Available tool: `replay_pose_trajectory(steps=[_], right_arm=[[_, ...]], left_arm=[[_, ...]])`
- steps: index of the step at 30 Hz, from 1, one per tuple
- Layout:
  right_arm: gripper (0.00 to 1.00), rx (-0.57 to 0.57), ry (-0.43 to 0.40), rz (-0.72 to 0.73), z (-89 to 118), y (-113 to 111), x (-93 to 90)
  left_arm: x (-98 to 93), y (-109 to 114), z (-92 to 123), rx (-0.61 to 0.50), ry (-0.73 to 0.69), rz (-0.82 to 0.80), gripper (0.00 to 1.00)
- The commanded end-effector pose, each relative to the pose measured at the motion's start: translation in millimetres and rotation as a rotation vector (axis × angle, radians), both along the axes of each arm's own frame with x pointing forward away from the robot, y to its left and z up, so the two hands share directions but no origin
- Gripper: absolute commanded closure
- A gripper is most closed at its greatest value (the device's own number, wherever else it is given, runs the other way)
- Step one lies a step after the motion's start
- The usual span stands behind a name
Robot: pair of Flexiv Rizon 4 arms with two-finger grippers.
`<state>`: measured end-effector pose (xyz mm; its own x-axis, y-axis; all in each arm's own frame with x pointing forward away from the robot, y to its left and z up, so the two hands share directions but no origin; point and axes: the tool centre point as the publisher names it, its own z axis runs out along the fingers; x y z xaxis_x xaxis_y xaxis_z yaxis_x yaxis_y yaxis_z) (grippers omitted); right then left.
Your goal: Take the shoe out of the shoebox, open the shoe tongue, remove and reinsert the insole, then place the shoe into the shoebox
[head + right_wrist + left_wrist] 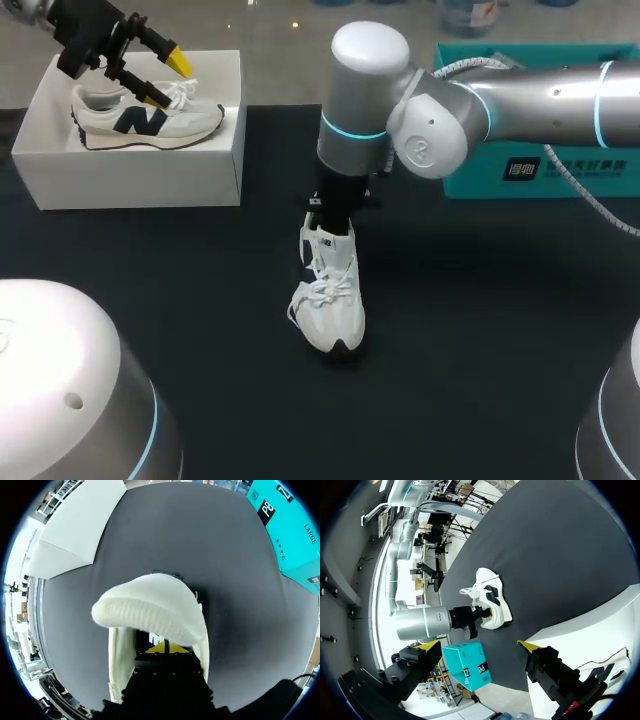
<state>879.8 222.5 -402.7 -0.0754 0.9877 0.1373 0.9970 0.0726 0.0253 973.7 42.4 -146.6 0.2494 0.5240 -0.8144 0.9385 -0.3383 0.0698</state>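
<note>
My right gripper (pixel 165 647) is reaching down into the mouth of the white sneaker (pixel 330 300) at its heel end. Only a sliver of yellow tip is showing there, but it is shut; I cannot tell whether it is pinching anything. A padded white flap (pixel 150 611), tongue or collar, is arching just ahead of it. The sneaker is standing near the middle of the black bench (pixel 480 330), toe pointing to 6 o'clock. My left gripper (pixel 165 78) is hovering, spread and empty, over the white shoebox (pixel 130 180) at 10 o'clock, where a second sneaker (pixel 145 118) is lying. A teal box (pixel 480 185) is sitting at 2 o'clock. I am judging this to be the tongue-or-insole step. The next move is calling for staying down in the sneaker's mouth and then opening the right gripper.
</note>
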Motion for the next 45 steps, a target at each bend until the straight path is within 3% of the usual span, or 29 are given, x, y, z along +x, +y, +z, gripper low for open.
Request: replay_pose_trajectory(steps=[1,4,8,15,19,24,29,38,45], right_arm=[[1.0,0.01,0.021,0.014,-15.5,9.0,5.5],[1.0,0.017,0.028,0.027,-13.7,16.3,3.9],[1.0,0.011,0.016,0.017,5.4,18.4,0.6],[1.0,-0.002,0.026,0.005,26.4,15.7,8.8],[1.0,-0.01,0.021,0.001,23.4,12.1,14.5],[1.0,-0.008,0.064,-0.001,3.6,9.0,19.8],[1.0,-0.002,0.096,-0.003,-4.4,11.9,13.2],[1.0,-0.029,0.115,-0.013,32.2,17.4,-10.3],[1.0,-0.044,0.177,-0.016,22.2,10.2,-21.7]], left_arm=[[0.5,0.6,0.0,0.002,-0.001,-0.002,0.0],[0.5,0.6,0.0,0.002,-0.001,-0.002,0.0],[0.5,0.6,0.0,0.002,-0.001,-0.002,0.0],[0.5,0.6,0.0,0.002,-0.001,-0.002,0.0],[0.5,0.6,0.0,0.002,-0.001,-0.002,0.0],[0.5,0.6,0.0,0.002,-0.001,-0.002,0.0],[0.5,0.6,0.0,0.002,-0.001,-0.002,0.0],[0.5,0.6,0.0,0.002,-0.001,-0.002,0.0],[0.5,0.6,0.0,0.002,-0.001,-0.002,0.0]])
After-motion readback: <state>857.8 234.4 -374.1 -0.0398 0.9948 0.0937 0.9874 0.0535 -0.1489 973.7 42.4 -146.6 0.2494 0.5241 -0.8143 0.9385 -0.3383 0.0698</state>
